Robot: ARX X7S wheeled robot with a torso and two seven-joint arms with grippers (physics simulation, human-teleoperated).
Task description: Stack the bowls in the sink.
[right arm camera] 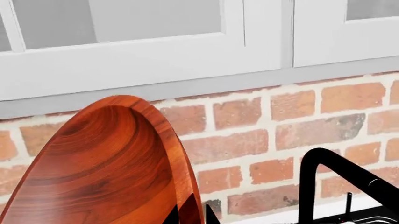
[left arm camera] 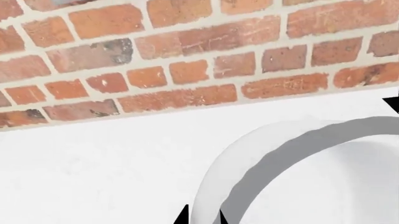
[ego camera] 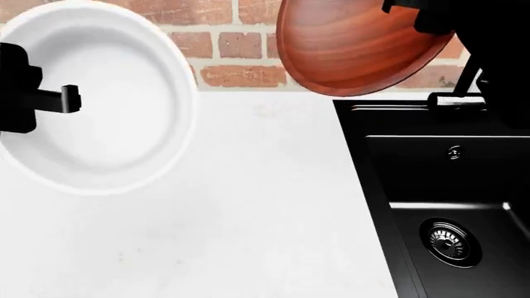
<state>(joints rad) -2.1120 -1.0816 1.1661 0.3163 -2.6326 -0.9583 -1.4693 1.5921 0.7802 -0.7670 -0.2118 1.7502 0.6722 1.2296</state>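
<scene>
We see the counter (ego camera: 248, 205) spread white to the brick wall (ego camera: 240, 43), with the sink (ego camera: 373, 186) sunk into its right side; the basin holds nothing but its drain (ego camera: 450, 241), and its right and near parts run out of view. The white bowl (ego camera: 99, 105) hangs tilted above the counter at left, well apart from the sink, its rim pinched in our left gripper (ego camera: 71, 99), whose fingertips (left arm camera: 182, 215) straddle that rim in the left wrist view. The wood bowl (ego camera: 356, 46) hangs tilted at the far edge, by the sink's far left corner, its top cut off. Our right gripper (right arm camera: 190, 215) clamps its rim. The faucet (right arm camera: 337, 177) shows only in part.
</scene>
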